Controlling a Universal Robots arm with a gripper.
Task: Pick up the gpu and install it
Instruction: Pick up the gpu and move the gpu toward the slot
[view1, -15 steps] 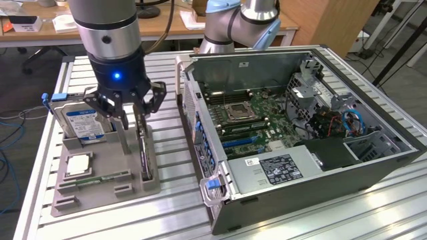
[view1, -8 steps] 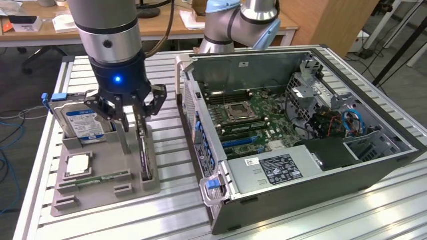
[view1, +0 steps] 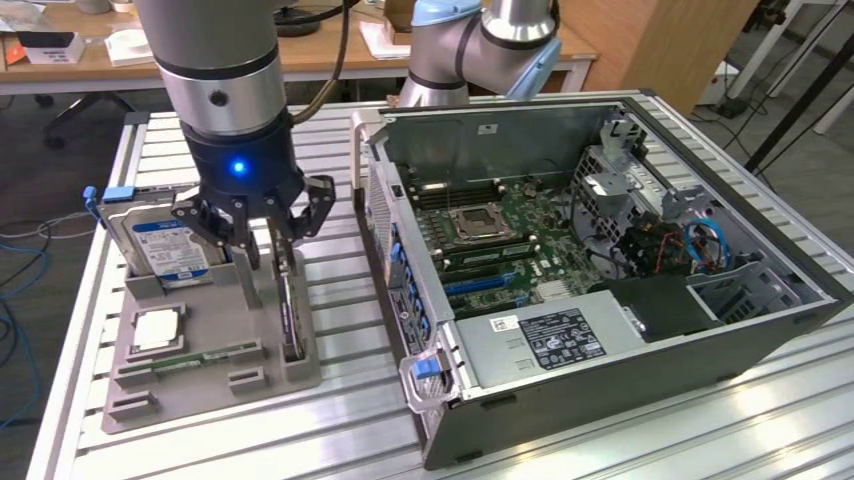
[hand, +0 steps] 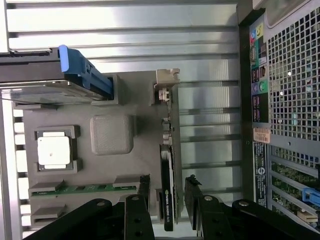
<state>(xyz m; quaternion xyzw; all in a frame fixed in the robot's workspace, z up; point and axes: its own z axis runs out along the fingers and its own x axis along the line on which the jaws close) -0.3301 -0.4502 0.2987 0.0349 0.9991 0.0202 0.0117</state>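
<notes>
Over the grey parts holder (view1: 267, 378), the arm's gripper (view1: 267, 250) hangs with its jaws about half open, one finger on either side of the gpu (view1: 288, 312). We see a sliver of daylight on both faces in the wrist view, so nothing is gripped. The card stands on edge in its slot in the holder, metal bracket (hand: 167, 82) at the far end from the fingers (hand: 145, 200), beside the open computer case (view1: 641, 395).

We judge the risks to be these: fingers closing off-centre could push the card askew in its slot, or bear on its components rather than bare board. A shallow grip near one end could let it swing on lifting. The blue-railed hard drive (view1: 163, 245) stands close by.

The card's black label (hand: 168, 202) carries white lettering and the drive has a blue label, but we cannot read either.
</notes>
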